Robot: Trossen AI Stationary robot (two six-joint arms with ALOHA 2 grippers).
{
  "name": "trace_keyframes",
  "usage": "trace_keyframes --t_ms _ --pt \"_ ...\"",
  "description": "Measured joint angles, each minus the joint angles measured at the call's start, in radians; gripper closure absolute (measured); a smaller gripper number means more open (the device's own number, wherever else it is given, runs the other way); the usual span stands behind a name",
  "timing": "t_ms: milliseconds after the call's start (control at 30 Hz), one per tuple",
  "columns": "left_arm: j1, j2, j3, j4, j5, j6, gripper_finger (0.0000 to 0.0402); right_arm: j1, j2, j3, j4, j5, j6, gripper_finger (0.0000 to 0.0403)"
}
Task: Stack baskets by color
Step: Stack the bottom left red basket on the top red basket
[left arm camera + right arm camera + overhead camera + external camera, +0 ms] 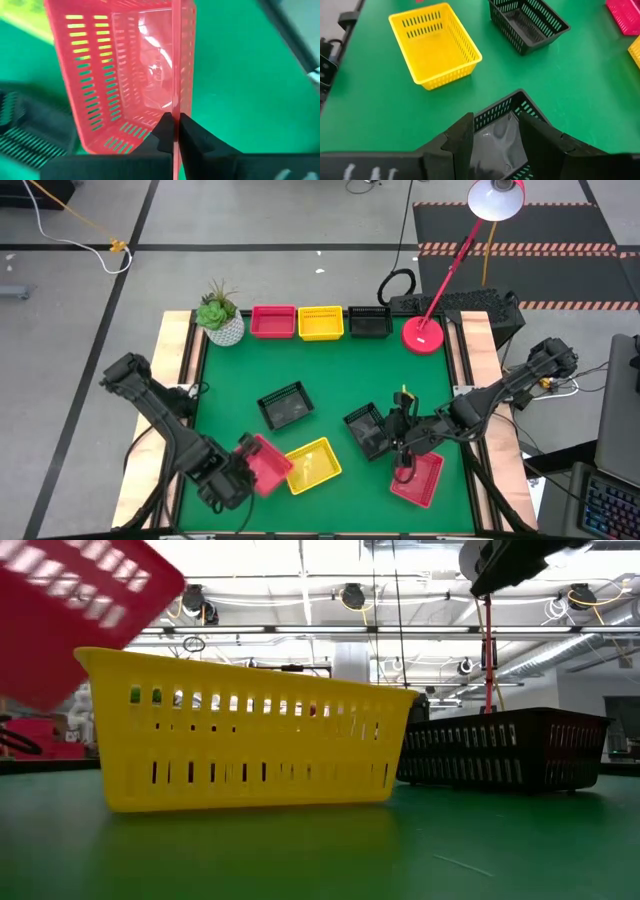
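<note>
Red basket (264, 464) lower left of high view, tilted, wall pinched in shut left gripper (175, 131), just beside loose yellow basket (313, 465). Right gripper (495, 137), lower center-right, jaws part open in the air above a black basket (367, 429), clear of its walls. Second red basket (420, 480) beside it.
</note>
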State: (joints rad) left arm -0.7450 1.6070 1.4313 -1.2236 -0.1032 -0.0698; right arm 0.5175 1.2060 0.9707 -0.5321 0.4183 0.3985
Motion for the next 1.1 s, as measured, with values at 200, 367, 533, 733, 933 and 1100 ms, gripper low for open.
trace_keyframes --t_ms 200,367,533,733,933,1100 --pt "0.075 0.0 0.066 -0.079 -0.058 0.031 0.0394 -0.001 0.0 -0.015 0.014 0.0 -0.015 0.0252" --pt "0.156 0.0 0.113 -0.094 -0.107 0.083 0.0395 -0.001 0.0 -0.015 0.039 0.0 -0.046 0.0252" --pt "0.256 0.0 0.156 -0.118 -0.117 0.17 0.0396 -0.001 0.0 -0.015 0.043 0.0 -0.052 0.0252" --pt "0.379 0.0 0.184 -0.141 -0.172 0.293 0.0394 -0.001 0.0 -0.015 0.043 0.0 -0.059 0.0252" --pt "0.499 0.0 0.19 -0.14 -0.196 0.395 0.0396 -0.001 0.0 -0.015 0.043 0.0 -0.071 0.0252" --pt "0.583 0.0 0.19 -0.141 -0.255 0.47 0.0396 -0.001 0.0 -0.015 0.043 0.0 -0.076 0.0252"
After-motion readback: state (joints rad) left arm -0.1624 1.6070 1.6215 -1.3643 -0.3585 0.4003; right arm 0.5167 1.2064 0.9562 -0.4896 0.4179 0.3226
